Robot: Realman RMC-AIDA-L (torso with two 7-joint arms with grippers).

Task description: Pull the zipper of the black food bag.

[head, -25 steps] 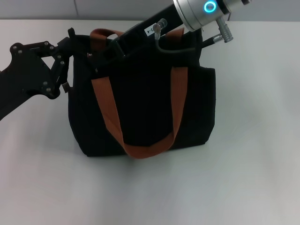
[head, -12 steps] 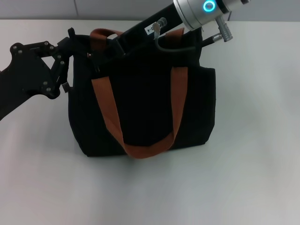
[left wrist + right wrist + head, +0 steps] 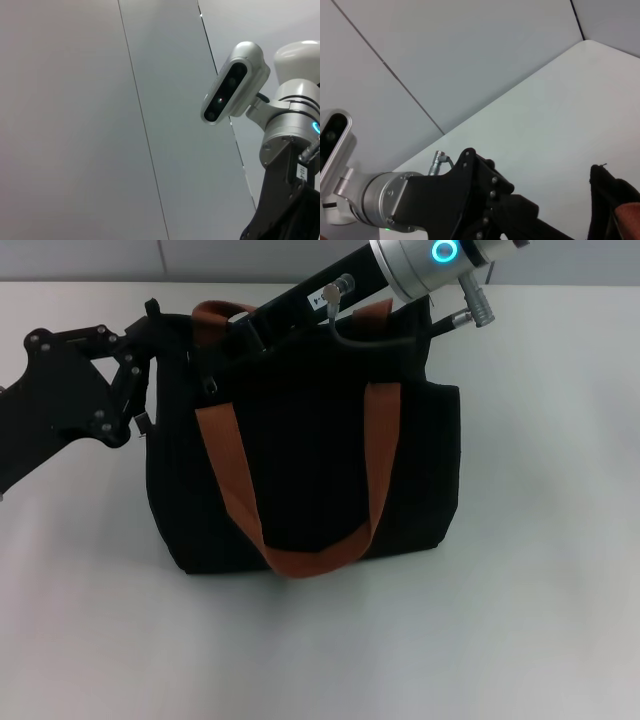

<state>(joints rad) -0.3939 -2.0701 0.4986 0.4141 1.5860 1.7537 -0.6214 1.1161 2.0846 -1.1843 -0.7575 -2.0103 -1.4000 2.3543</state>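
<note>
The black food bag (image 3: 300, 470) stands upright on the white table (image 3: 540, 570), a little toward 11 o'clock from the middle of the head view, its front orange-brown handle (image 3: 300, 560) drooping down the near face toward 6 o'clock, the far one standing up at the top rim. It reads as soft woven fabric with little body of its own: light, easily dragged or folded, so any pull along its top edge would likely shift the whole bag unless one end is pinned. The zipper runs along that top edge, and its small pull tab hangs just right of the left gripper, around 11 o'clock on the bag, near the upper left corner.

The left gripper (image 3: 150, 340) sits at the bag's 10 o'clock corner, its black linkage pressed against the fabric there, apparently bracing that end. Whether its fingers are pinched on cloth or merely resting against it I cannot tell. The right gripper (image 3: 235, 338) reaches in from 1 o'clock across the top opening, its tip buried among the folds near the far handle; its fingers are hidden, so their state is likewise unclear.

The tab is stiff metal, small and probably slick, best taken by its flat faces and drawn straight along the track, keeping the pull low so the soft bag does not lift or buckle.
</note>
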